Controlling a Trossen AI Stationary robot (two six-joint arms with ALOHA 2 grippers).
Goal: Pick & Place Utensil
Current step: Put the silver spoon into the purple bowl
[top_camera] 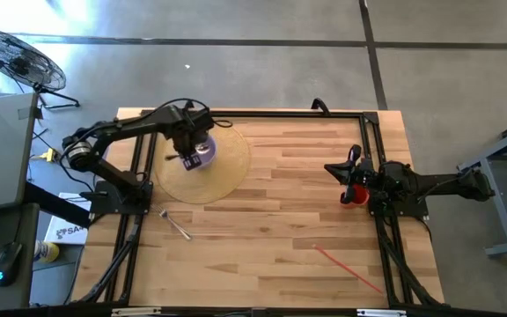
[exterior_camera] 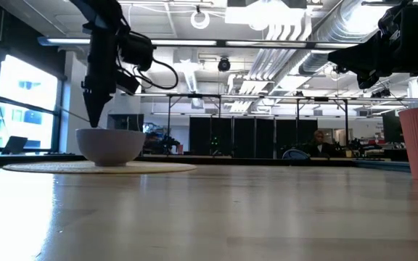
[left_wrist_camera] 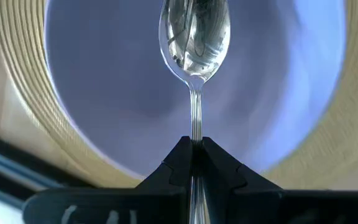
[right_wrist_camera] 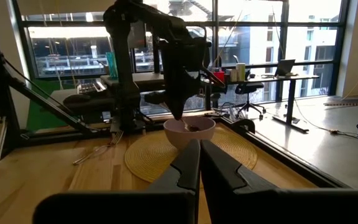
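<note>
Spoon (left_wrist_camera: 194, 37), silvery and glossy, hangs slanting with its scoop end down inside the pale bowl (top_camera: 202, 151), its handle pinched by the closed left gripper (left_wrist_camera: 193, 144) above. Bowl and round woven mat (top_camera: 199, 167) lie in the upper left of the high view, near the wooden table's (top_camera: 280, 238) far edge. At right, the right gripper (top_camera: 352, 166) hangs with fingers shut on nothing, just beside a red cup (top_camera: 350, 195). A metal fork (top_camera: 176, 223) lies below the mat; a red straw (top_camera: 346, 267) lies lower right. Between them the table's middle is bare wood. Desks and windows fill the room behind.
</note>
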